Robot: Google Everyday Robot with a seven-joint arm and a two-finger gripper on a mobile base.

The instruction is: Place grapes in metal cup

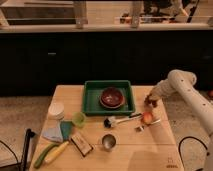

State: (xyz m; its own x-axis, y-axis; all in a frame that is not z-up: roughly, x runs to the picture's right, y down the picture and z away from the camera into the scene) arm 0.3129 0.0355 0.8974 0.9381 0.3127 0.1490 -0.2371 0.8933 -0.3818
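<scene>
The grapes (149,104), a small dark red-brown bunch, lie on the wooden table near its right edge, right of the green tray. My gripper (152,98) is at the end of the white arm, right over the grapes and clear above them, hiding part of the bunch. The metal cup (108,141) stands upright near the front middle of the table, well to the left of and nearer than the gripper. A smooth orange-red round fruit (147,117) lies just in front of the grapes.
A green tray (90,102) holds a dark red-brown bowl (112,97). A dish brush (120,120) lies in front of the tray. A light green cup (78,119), a white bowl (56,110), a blue cloth (59,132), a banana (56,151) and a snack bar (81,144) fill the left side.
</scene>
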